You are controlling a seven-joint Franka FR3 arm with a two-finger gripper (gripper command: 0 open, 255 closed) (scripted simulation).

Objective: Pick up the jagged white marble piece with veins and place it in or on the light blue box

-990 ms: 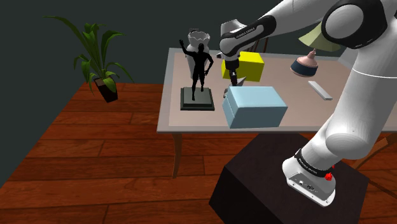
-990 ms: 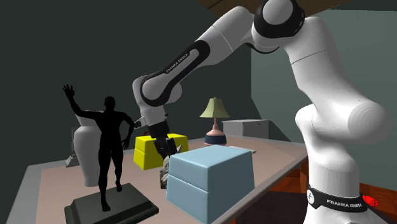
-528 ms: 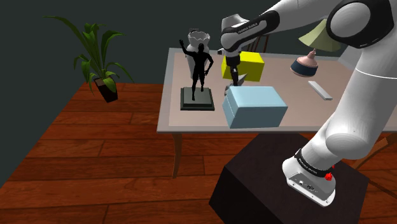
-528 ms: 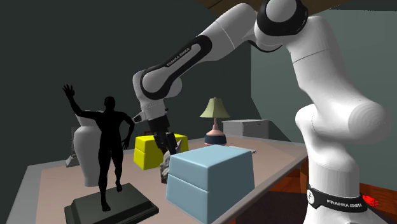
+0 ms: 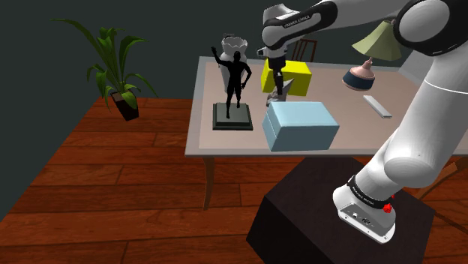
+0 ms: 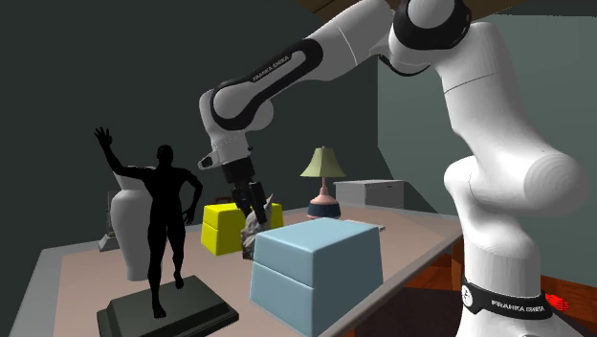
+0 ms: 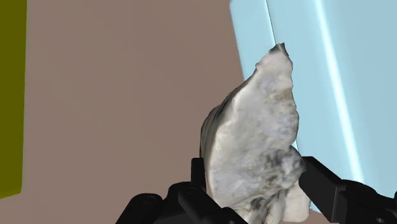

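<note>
Marble piece (image 7: 254,146) right there in the gripper (image 7: 251,175), the two black fingers (image 7: 324,184) pressed against its broad lower end, one on each side, and the jagged tip pointing away from the hand. Grey veins show low on the stone; its very base is cut off at the frame edge. Beneath it I see bare brown table (image 7: 127,95), with the light blue box (image 7: 343,76) just beside the tip and a strip of the yellow box (image 7: 9,95) well off on the other side. From the shoulder view the gripper (image 5: 280,88) hangs just past the far edge of the light blue box (image 5: 300,125), in front of the yellow box (image 5: 296,75), and the marble piece (image 5: 283,94) is only a pale speck, hard to make out. In the second exterior view the marble piece (image 6: 254,228) sits at the fingertips of the gripper (image 6: 254,215), its lower part hidden behind the light blue box (image 6: 316,268). The black statue (image 6: 163,220) covers much of the pale vase (image 6: 122,225) behind it.
</note>
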